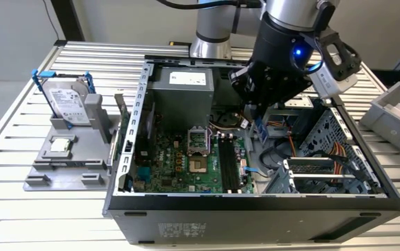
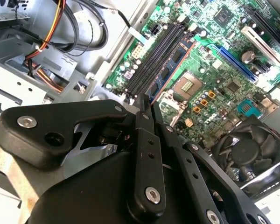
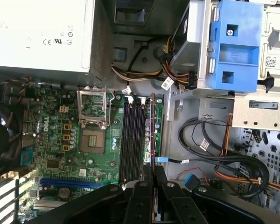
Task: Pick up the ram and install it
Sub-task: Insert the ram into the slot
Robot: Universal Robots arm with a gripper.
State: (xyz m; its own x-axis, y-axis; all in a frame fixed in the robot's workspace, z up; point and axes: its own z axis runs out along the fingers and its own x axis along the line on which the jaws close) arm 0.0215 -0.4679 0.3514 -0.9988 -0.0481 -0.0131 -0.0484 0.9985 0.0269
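You're in the install step, pickup's done. Your black two-finger gripper [image 2: 147, 100] is clamped on the ram [image 2: 172, 65], a thin flat blue circuit-board stick, held by its edge and running out from the fingertips. It hangs inside the open grey PC case [image 1: 255, 209], over the green motherboard [image 3: 112, 154]. The long black memory slots [image 3: 133, 135] sit just beside the stick, on the CPU-socket side (I can't tell if it's touching one yet). My read: seating needs the stick parallel w/ a slot and centred, then a straight, even press.
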